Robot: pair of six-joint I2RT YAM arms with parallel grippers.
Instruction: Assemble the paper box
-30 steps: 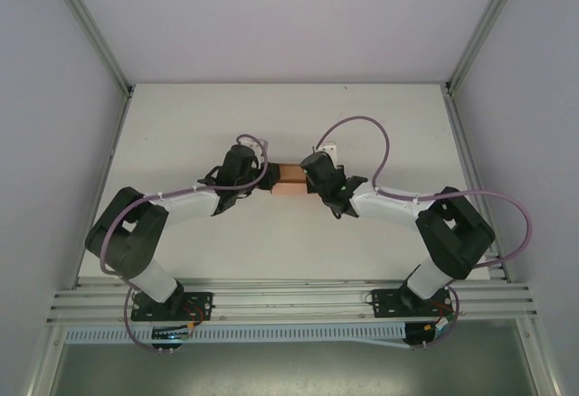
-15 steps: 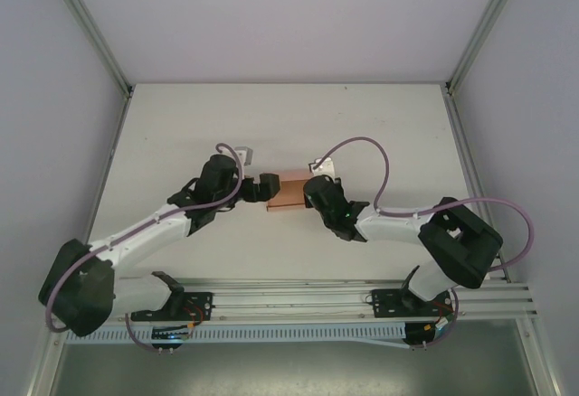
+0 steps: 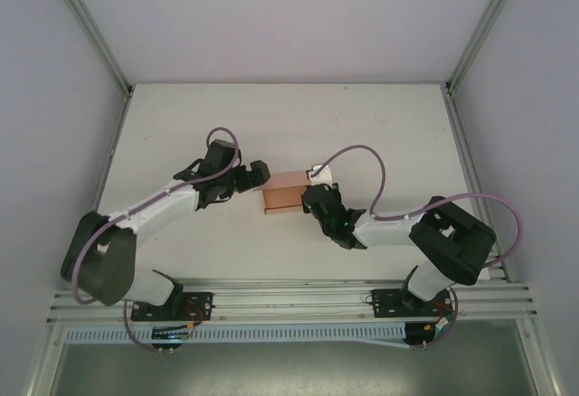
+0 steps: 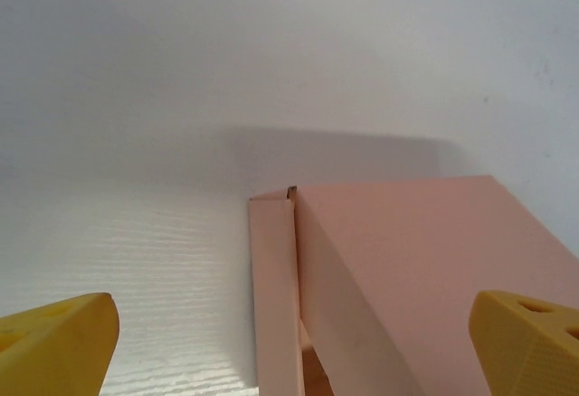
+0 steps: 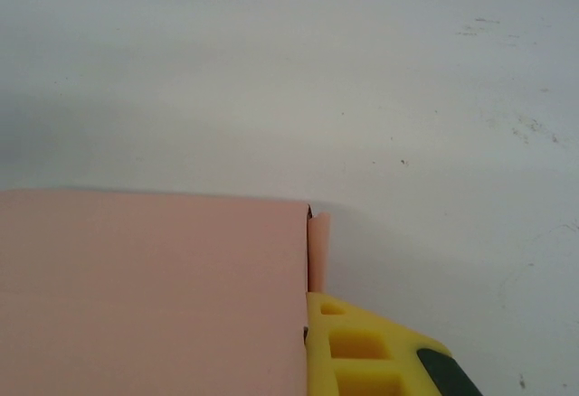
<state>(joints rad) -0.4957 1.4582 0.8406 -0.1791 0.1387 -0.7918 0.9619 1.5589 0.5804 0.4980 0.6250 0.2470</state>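
My worry was the paper box (image 3: 283,193), sitting near the middle of the tabletop (image 3: 181,125), well clear of every edge. Its left end flap (image 4: 273,297) stood ajar (thin card likes to spring back), and with nothing gripping that end, a shove from the right could skid or crumple it. The left gripper (image 3: 254,175) hung wide open just beside the box, touching nothing. The right gripper (image 3: 317,200) was closed tight, one finger (image 5: 362,351) against the box's right end; whether it pinched card, I couldn't tell.

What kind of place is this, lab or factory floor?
Probably a lab test cell: a white table boxed in by plain panels on aluminium framing, left arm and right arm bolted to a rail, one paper box as workpiece.
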